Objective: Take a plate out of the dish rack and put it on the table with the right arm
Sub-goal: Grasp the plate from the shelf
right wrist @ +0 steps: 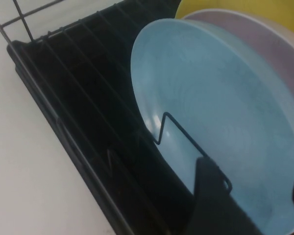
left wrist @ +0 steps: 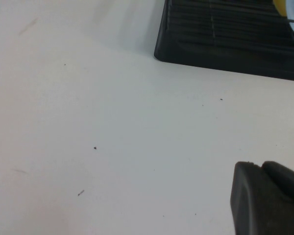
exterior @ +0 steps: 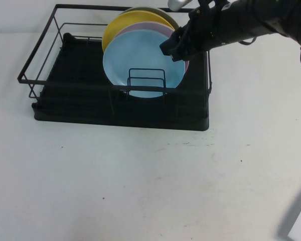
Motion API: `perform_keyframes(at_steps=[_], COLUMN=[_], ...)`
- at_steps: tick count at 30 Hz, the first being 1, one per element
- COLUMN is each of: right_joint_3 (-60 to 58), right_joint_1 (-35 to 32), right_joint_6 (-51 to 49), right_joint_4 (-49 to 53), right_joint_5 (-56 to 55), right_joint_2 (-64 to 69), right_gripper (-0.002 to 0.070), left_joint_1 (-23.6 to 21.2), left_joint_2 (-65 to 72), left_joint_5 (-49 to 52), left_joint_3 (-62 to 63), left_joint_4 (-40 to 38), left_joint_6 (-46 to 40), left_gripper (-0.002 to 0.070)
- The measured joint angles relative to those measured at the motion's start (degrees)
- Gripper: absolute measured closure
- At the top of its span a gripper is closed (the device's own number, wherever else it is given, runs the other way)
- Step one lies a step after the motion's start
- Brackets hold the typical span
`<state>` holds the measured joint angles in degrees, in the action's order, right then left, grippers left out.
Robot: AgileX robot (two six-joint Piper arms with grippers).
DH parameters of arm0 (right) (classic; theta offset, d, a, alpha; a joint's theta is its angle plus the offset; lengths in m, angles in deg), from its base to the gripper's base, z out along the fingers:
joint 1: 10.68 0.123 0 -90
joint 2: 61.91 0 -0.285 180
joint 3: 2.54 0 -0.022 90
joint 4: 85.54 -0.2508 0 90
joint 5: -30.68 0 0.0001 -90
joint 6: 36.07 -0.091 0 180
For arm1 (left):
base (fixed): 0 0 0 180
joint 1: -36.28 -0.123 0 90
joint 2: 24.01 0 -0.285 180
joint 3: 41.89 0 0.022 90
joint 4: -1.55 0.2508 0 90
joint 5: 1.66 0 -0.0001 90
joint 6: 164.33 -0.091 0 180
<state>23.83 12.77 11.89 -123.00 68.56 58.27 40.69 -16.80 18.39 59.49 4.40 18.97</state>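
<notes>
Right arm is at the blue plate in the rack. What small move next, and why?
Probably close the right end effector on the blue plate's upper right rim: the plate stands upright in the rack, not lifted. Left end effector hangs over the table.

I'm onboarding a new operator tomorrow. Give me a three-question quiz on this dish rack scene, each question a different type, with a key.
1. True or false: the blue plate lies flat on the table.
2. Which plate stands frontmost in the dish rack? A yellow, B pink, C blue.
3. Fill in: the right gripper is at the blue plate's upper ____ edge.

Key: 1 false; 2 C; 3 right. The left gripper is low over bare table.
</notes>
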Motion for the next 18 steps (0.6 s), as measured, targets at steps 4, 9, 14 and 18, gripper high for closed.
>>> perform_keyframes(at_steps=[4,9,14,18], right_joint_3=[0.5,0.5,0.5,0.5], right_joint_1=[0.0,0.1,0.1,0.1], right_joint_6=[0.3,0.4,0.4,0.5], right_joint_4=[1.5,1.9,1.9,2.1], right_joint_5=[0.1,0.4,0.3,-1.0], right_joint_2=[0.1,0.1,0.1,0.2], right_gripper=[0.0351,0.0351,0.0351,0.0351], left_joint_1=[0.0,0.0,0.0,0.0], left_joint_2=[0.0,0.0,0.0,0.0], left_joint_5=[0.0,0.0,0.0,0.0], left_joint_3=[0.0,0.0,0.0,0.0], left_joint_4=[0.0,0.0,0.0,0.0], left_joint_6=[0.0,0.0,0.0,0.0], left_gripper=[0.0679,0.0679,0.0679,0.0679])
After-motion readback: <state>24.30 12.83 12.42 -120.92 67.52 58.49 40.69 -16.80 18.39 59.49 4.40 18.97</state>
